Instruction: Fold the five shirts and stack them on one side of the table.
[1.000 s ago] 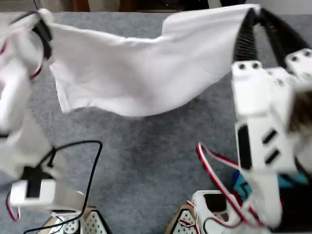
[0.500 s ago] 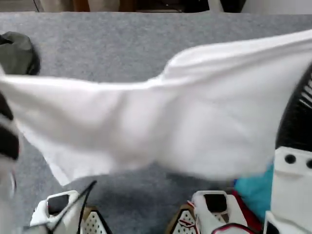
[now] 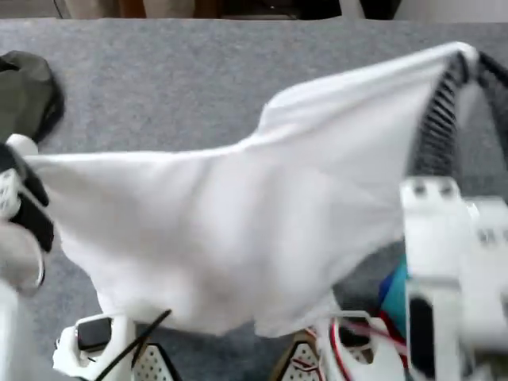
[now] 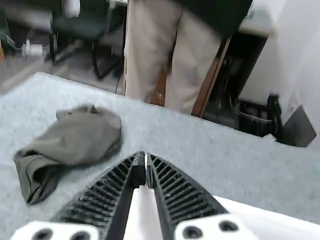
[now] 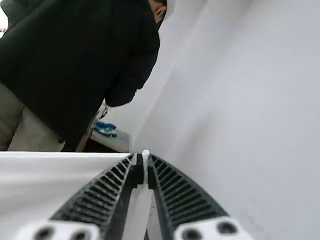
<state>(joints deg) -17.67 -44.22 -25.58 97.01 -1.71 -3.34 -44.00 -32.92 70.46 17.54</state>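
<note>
one white shirt point(image 3: 238, 230), one olive shirt point(image 3: 28, 91)

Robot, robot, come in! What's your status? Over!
Jaws shut on white shirt: left gripper, right gripper. Shirt stretched above table, unfolded. Olive shirt bunched at far left, out of the way.

Setting: office-type workroom set up as a robotics bench.
- Grey felt-covered table point(image 3: 198, 87) serving as the work surface.
- White plastic robot arm bases point(image 3: 91, 349) with black and red cabling, mounted at the table's near edge, bottom of the high view.
- Black swivel office chair point(image 4: 82, 25) on a hard grey floor point(image 4: 30, 70), upper left of the left wrist view.
- Brown wooden panel point(image 4: 212, 80) and dark shelving with cables point(image 4: 250, 100), upper right of the same view.
- Plain white painted wall point(image 5: 250, 100).
</note>
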